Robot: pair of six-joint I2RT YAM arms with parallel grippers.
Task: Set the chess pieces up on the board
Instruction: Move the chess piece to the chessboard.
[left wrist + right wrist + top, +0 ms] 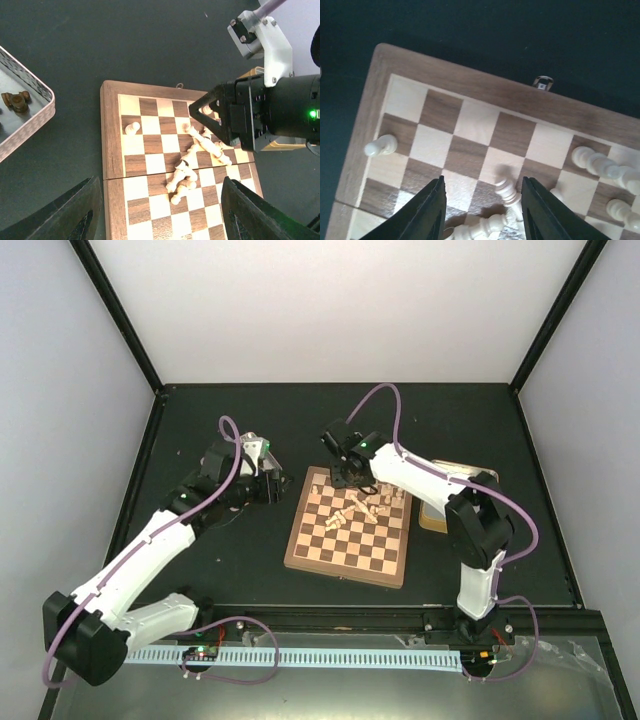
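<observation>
So on the left, the left gripper (161,180) hangs over the dark table (230,560) just off the board's left edge. Its jaws are wide apart and there's nothing in them. Its wrist cam catches a metal tin (35,80) at the far left with a couple of dark brown pieces (17,101) inside.

The board (345,550) sits flat in the middle of the table. Its near rows are bare. One lone pawn (132,128) is on a square near the far left corner, apart from the rest; can't tell if it's upright or tipped. The other chess pieces (365,505) are mostly a jumbled heap lying on their sides across the far half, toward the right.

The right gripper (482,180) is low over that far half, right at the heap. Its jaws are parted, with one tilted cream piece (506,190) in the gap between them, closer to one finger. It doesn't look pinched, so I'd call the gripper open and not holding anything.
</observation>
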